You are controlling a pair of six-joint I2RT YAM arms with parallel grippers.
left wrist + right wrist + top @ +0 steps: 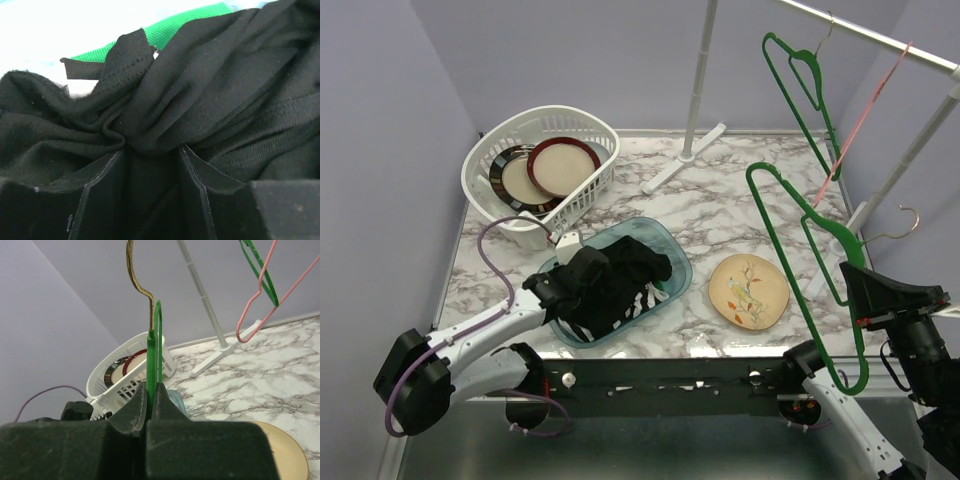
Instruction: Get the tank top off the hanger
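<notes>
my right hand (151, 392) pinches the green hanger (157, 335); my left hand (152, 155), half parted, presses into the tank top (215, 75), grip unclear.

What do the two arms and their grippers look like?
The left arm and right arm have white links with black joints. A purple cable loops beside the left arm. The left gripper and right gripper are black, with flat, tapered fingers.

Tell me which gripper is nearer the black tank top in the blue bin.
Left. The left gripper is down in the bin, pressed into the tank top; the right gripper is off to the right, past the plate, shut on the green hanger.
</notes>
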